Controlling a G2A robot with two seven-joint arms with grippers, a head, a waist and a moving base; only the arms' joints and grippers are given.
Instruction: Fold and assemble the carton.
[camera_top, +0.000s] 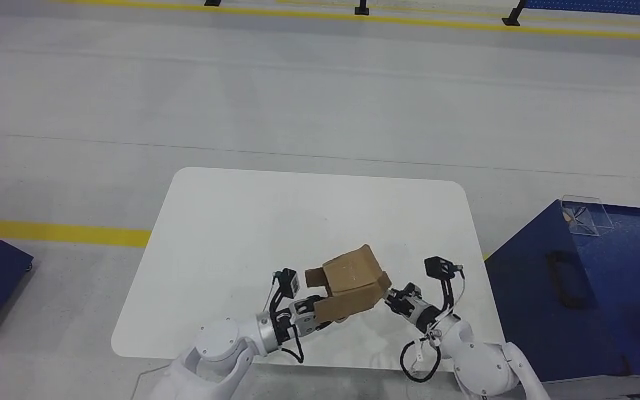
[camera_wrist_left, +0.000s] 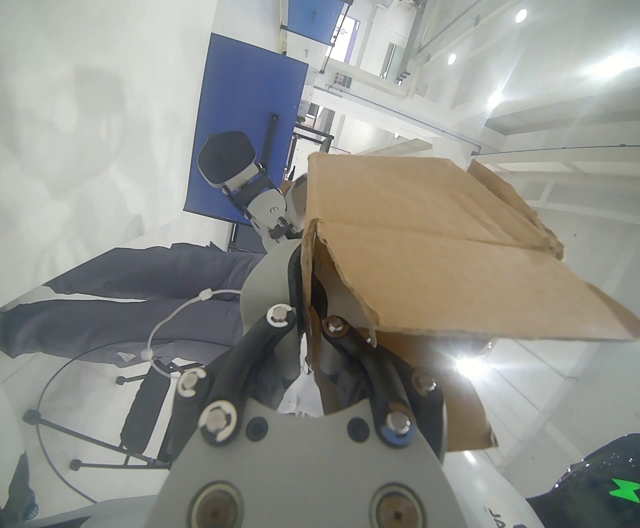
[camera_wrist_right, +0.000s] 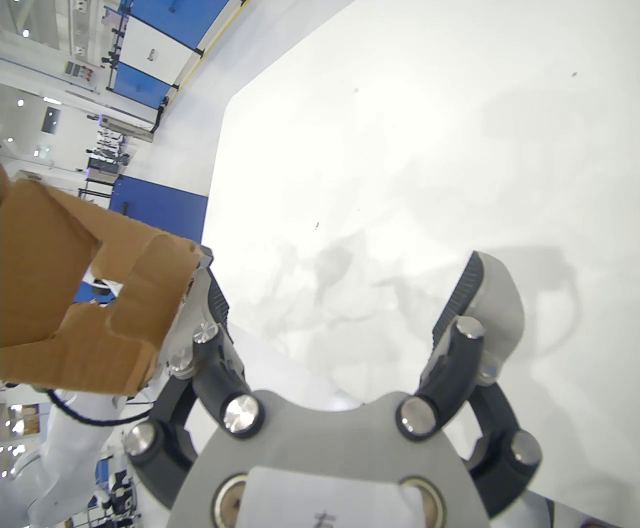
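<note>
The brown carton (camera_top: 348, 282) is held up above the white table (camera_top: 300, 220), near its front edge, partly folded with flaps loose. My left gripper (camera_top: 305, 308) comes at it from the lower left and is shut on one carton wall; in the left wrist view the cardboard edge runs between the two fingers of my left gripper (camera_wrist_left: 306, 305), and the carton (camera_wrist_left: 425, 240) spreads out beyond them. My right gripper (camera_top: 418, 283) stands open at the carton's right side. In the right wrist view, one finger (camera_wrist_right: 212, 300) of my right gripper (camera_wrist_right: 345, 295) touches the carton (camera_wrist_right: 75, 300) from outside; nothing lies between the fingers.
A blue cabinet (camera_top: 570, 290) stands just off the table's right edge, with a clear plastic holder (camera_top: 585, 212) on its top. The back and middle of the table are bare white surface. A yellow floor line (camera_top: 70, 233) runs to the left.
</note>
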